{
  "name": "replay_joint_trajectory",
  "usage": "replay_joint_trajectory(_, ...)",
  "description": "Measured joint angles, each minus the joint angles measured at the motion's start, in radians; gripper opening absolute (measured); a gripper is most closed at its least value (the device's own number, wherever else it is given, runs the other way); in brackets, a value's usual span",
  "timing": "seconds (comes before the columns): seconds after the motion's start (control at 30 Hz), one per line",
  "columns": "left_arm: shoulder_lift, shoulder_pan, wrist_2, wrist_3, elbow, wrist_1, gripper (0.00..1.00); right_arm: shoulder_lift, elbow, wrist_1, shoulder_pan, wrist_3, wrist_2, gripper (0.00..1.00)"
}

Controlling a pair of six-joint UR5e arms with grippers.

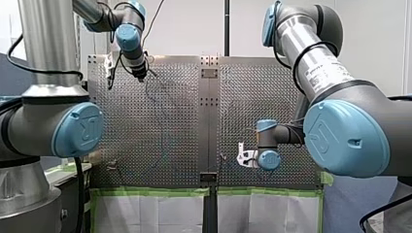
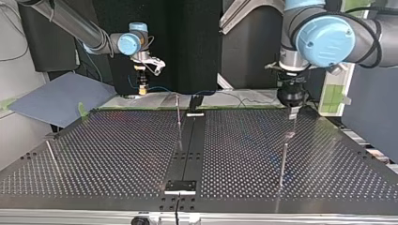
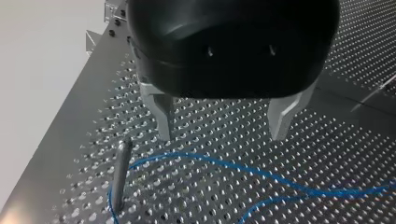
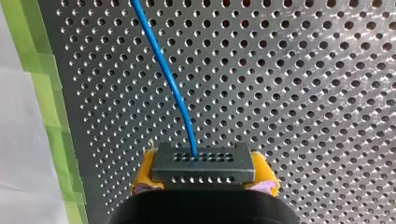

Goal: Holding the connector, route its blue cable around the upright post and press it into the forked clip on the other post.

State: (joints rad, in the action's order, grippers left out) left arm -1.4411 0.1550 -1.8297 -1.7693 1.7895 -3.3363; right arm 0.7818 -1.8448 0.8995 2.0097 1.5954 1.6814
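Connector [image 4: 203,167] pinched betw. the yellow pads [image 4: 145,170] of right jaws, over the counter [image 4: 303,93] near its edge w/ green tape [image 4: 51,116]. Blue cable [image 4: 168,79] exits the connector's upper face and goes straight ahead over the holes, away from the jaws. Top view: right arm enters at the left, jaws at the counter's far edge. Front view: same jaws low on the plate, just right of the centre seam.

Left jaws spread wide, nothing betw. the metal fingers [image 3: 163,116], black body above them. They hang over the counter, clear of the cable, which lies slack on the surface below & ahead of them. Post [image 3: 120,170] stands upright just beside one finger. Cable curves close round its base; touching or not, can't tell. Top view: left arm enters at the right, jaws close by a thin post's top. 2nd post [image 2: 178,115] stands mid-counter by the seam, well apart from both jaws. Fork on either post: too small to tell.
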Motion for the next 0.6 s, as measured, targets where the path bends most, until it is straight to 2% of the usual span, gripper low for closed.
replay_joint_trajectory(0.33,-0.097,0.096,-0.095,0.01,-0.088,0.097,1.0,0.0,-0.001,-0.002,0.003,0.0,0.0,0.0)
replay_joint_trajectory(0.5,-0.138,0.138,-0.137,0.036,-0.125,0.139,1.0,0.0,0.0,-0.001,0.004,0.0,0.0,0.0)
replay_joint_trajectory(0.6,-0.168,0.167,-0.167,0.06,-0.121,0.168,1.0,0.0,-0.001,0.0,0.004,0.001,0.0,0.0)
